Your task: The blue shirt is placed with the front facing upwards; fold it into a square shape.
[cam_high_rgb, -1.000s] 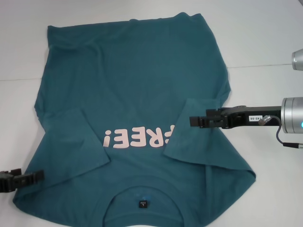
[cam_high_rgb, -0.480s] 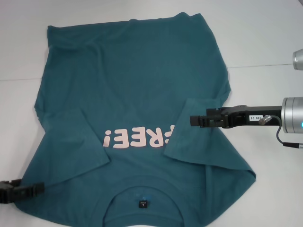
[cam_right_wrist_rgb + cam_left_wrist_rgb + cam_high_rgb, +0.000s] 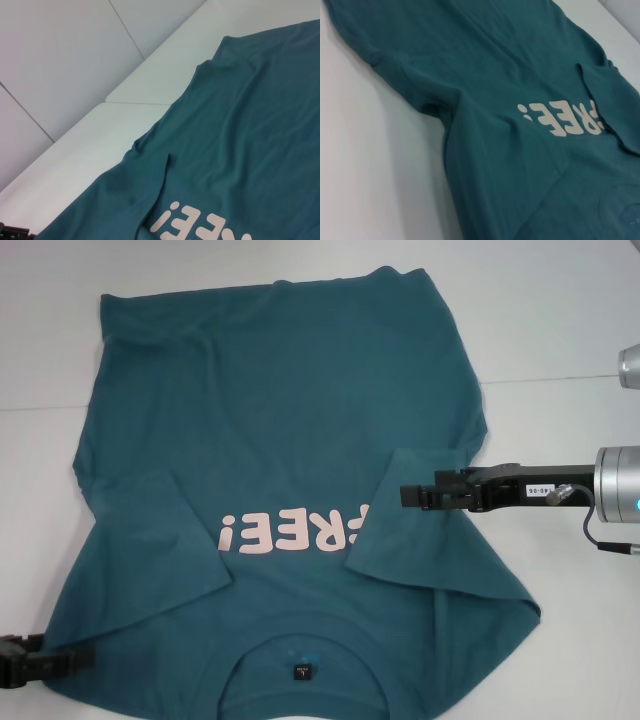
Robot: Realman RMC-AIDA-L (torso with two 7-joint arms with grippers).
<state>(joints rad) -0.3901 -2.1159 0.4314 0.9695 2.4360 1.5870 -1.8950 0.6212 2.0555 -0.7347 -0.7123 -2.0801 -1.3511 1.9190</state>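
Note:
The blue shirt (image 3: 280,410) lies flat on the white table, front up, with its neckline and small black label (image 3: 303,672) nearest me. Pale pink "FREE!" lettering (image 3: 295,532) crosses the chest. Both sleeves are folded inward: the left sleeve (image 3: 150,540) and the right sleeve (image 3: 420,540), which covers the first letter. My right gripper (image 3: 403,495) hovers over the folded right sleeve, pointing at the lettering. My left gripper (image 3: 88,655) sits low at the shirt's left shoulder edge, partly cut off by the picture's edge. The shirt (image 3: 510,100) fills most of the left wrist view, and the shirt (image 3: 250,125) also shows in the right wrist view.
The white table (image 3: 560,320) shows bare surface to the far right, the far left and beyond the shirt's hem. A seam line (image 3: 560,378) crosses the tabletop. The right arm's silver wrist (image 3: 618,485) reaches in from the right edge.
My left gripper has slid along the shirt's left edge toward me, from beside the sleeve to the shoulder corner. The right gripper and the shirt have not moved.

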